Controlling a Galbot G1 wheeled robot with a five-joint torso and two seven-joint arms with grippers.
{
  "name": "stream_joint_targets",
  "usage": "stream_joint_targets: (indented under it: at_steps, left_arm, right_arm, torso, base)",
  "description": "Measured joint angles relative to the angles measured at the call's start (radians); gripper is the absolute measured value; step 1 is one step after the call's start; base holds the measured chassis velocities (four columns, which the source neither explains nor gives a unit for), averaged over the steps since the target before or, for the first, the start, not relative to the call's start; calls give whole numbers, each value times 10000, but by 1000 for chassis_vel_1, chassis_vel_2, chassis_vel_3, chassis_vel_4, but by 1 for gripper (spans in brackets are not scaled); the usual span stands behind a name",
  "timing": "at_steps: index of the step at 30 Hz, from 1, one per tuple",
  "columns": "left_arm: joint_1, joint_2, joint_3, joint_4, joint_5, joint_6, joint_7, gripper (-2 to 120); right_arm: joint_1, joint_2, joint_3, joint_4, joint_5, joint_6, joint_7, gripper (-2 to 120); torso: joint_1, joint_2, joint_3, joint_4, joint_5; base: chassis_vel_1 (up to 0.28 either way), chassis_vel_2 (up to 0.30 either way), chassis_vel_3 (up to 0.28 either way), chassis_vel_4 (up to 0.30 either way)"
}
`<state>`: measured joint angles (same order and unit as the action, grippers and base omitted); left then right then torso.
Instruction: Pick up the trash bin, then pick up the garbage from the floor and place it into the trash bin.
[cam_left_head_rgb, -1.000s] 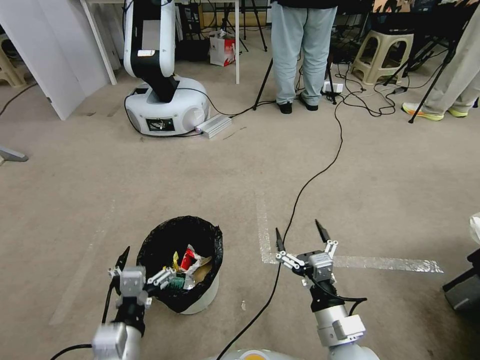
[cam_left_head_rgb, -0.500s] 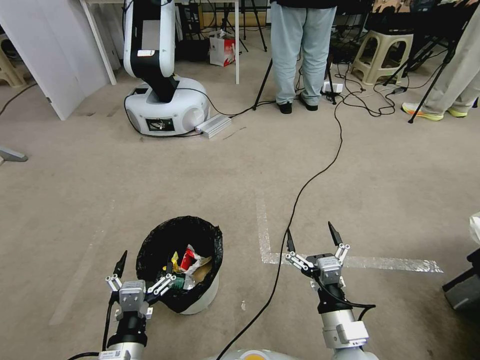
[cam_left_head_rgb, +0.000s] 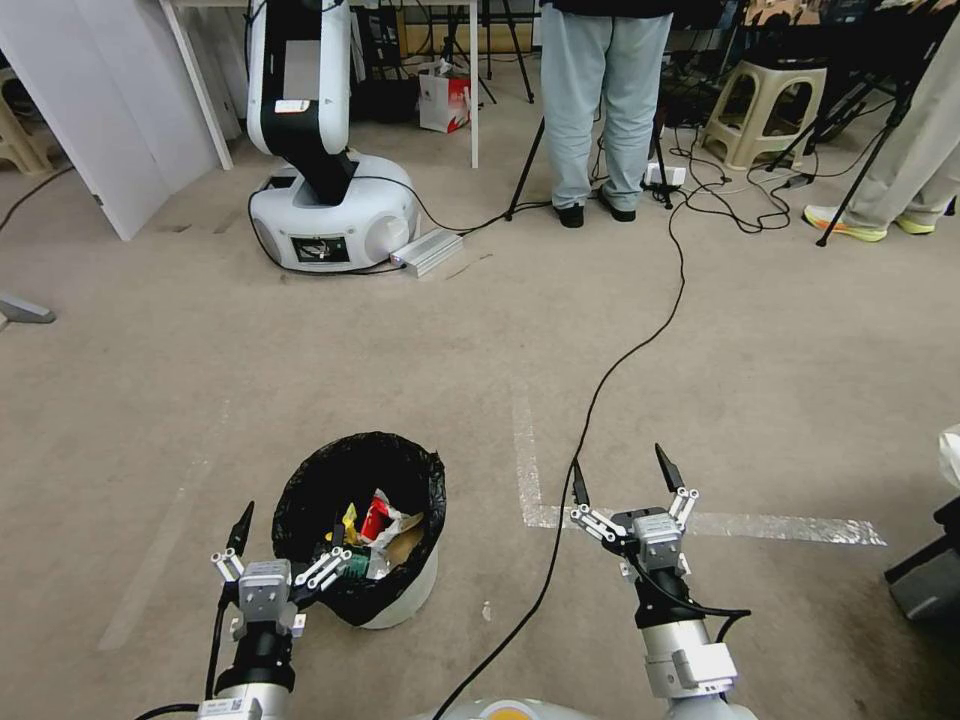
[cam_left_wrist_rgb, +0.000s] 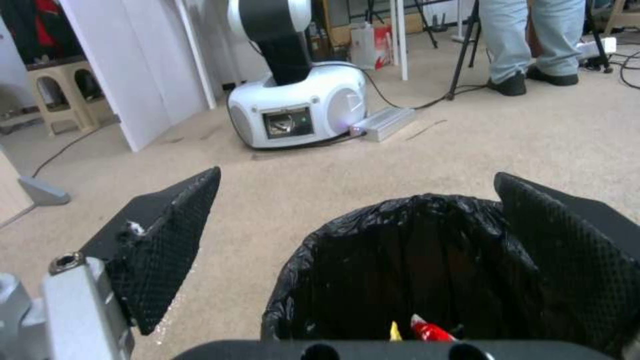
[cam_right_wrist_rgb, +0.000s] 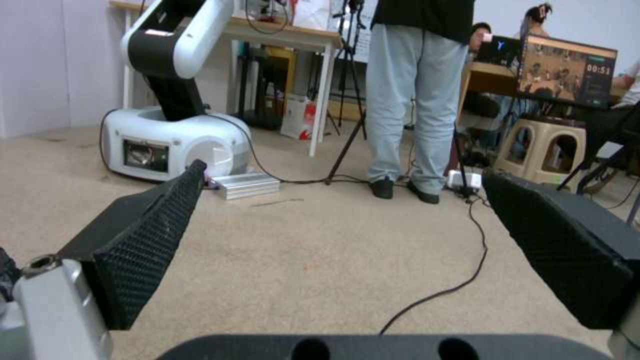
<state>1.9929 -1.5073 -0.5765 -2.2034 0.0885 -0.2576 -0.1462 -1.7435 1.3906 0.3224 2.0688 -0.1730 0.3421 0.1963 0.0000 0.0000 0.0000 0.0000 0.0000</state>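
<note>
A: Where is the trash bin?
B: On the carpet, before the robot's left side; garbage lies inside its black liner.
A: And the left gripper?
B: Jaws spread wide, one finger beside the bin's rim, gripping nothing.
A: The right gripper?
B: Also spread apart, hanging over a black cable; well apart from the bin.

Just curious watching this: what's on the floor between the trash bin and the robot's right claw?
In the head view, a black cable crosses the carpet between the trash bin and the open right gripper.
</note>
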Motion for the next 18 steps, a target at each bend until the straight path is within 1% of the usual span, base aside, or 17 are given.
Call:
stream_joint_targets:
  at_steps: [18]
  left_arm:
    - [-5,4,-8,0,-20,35,-6,100]
  right_arm:
    - [2,-4,-8,2,11,-8,-13,100]
  torso:
    - [0,0,0,0,0]
  base:
    - [0,0,0,0]
